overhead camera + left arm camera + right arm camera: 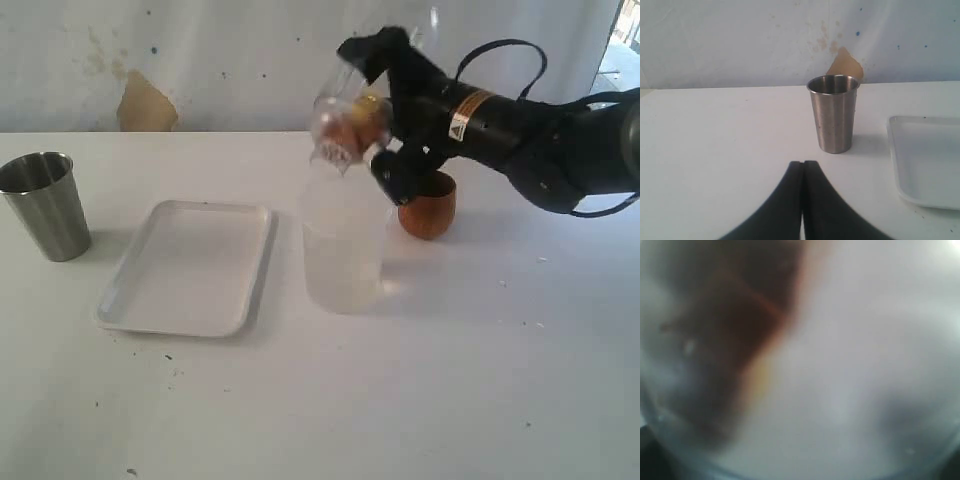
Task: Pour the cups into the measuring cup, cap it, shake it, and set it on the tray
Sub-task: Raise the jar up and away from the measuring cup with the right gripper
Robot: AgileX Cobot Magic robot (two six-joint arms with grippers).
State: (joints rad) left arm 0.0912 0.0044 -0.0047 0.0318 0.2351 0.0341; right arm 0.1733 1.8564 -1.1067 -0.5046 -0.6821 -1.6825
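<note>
**Right gripper: pouring into the measuring cup**
The right gripper (372,110) is clamped on what looks like a clear cup, held tilted just above the mouth of the measuring cup (343,250). That cup stands on the table (420,400) between the tray (190,265) and the wooden cup (430,208). Finish tipping the clear cup out over the rim before lifting it away. The left gripper (803,167), fingers together, faces the steel tumbler (833,115).

Brushed-steel tumbler (42,205), white tray (190,265), reddish-brown wooden cup (430,210), black arm (500,128)
</note>
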